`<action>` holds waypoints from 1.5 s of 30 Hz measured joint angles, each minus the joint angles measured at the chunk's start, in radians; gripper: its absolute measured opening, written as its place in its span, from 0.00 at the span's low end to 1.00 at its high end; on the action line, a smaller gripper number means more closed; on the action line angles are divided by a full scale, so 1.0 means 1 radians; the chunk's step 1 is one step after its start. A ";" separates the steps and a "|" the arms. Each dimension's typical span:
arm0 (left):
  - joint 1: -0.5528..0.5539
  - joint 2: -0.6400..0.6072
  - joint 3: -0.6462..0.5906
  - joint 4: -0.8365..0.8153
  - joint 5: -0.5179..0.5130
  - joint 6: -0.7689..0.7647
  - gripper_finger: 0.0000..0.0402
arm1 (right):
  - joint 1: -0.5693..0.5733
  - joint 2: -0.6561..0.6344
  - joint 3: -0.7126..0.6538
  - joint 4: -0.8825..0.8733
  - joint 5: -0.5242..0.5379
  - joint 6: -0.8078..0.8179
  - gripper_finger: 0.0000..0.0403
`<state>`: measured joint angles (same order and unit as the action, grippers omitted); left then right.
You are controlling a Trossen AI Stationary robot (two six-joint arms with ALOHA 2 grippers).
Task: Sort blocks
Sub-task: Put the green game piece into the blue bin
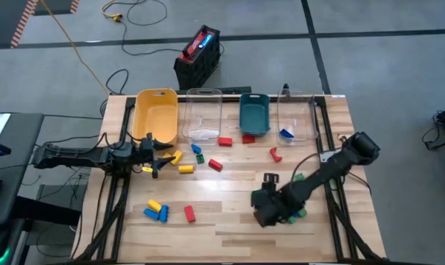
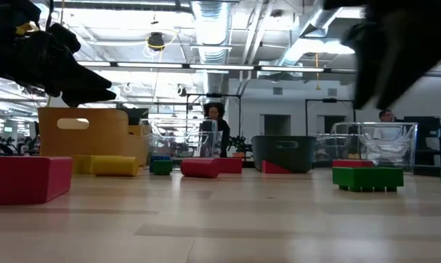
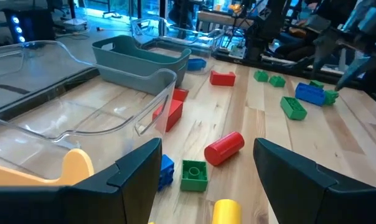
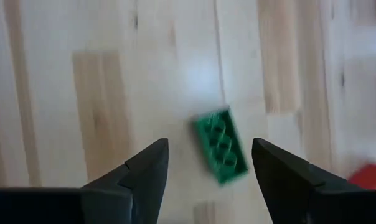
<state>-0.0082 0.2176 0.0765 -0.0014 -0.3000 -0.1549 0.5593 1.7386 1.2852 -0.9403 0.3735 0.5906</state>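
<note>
A small green studded plastic brick (image 4: 220,145) lay flat on the wooden tabletop (image 4: 82,93) at frame centre, long axis slightly tilted from vertical, between the right gripper's (image 4: 210,163) spread, empty fingers. The left gripper (image 3: 206,163) hovered, fingers apart.

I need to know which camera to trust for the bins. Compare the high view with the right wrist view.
High view only: the yellow bin, teal bin, both arms and the scattered red, yellow and blue blocks. Right wrist view only: the hollow underside of the green block, seen close between the open right pincer. Both share the wooden table.
</note>
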 joint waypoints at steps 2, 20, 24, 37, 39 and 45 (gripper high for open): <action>0.000 0.000 0.000 -0.009 0.008 0.003 0.62 | -0.028 0.000 -0.001 0.005 -0.004 -0.035 0.63; 0.000 0.000 0.000 -0.029 0.015 0.011 0.62 | -0.114 0.000 -0.307 0.330 -0.122 -0.147 0.64; 0.000 0.000 0.000 -0.029 0.016 0.007 0.62 | -0.135 -0.002 -0.339 0.396 -0.169 -0.155 0.63; 0.000 0.000 0.000 -0.029 0.016 -0.007 0.62 | -0.202 0.000 -0.325 0.411 -0.166 -0.207 0.29; 0.000 0.000 0.000 -0.030 0.016 -0.011 0.62 | -0.228 0.003 -0.303 0.445 -0.166 -0.232 0.29; 0.000 0.000 0.000 -0.030 0.017 -0.014 0.62 | -0.353 0.001 -0.257 0.686 -0.164 -0.343 0.29</action>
<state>-0.0082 0.2176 0.0769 -0.0315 -0.2834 -0.1684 0.2062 1.7399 1.0286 -0.2543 0.2090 0.2477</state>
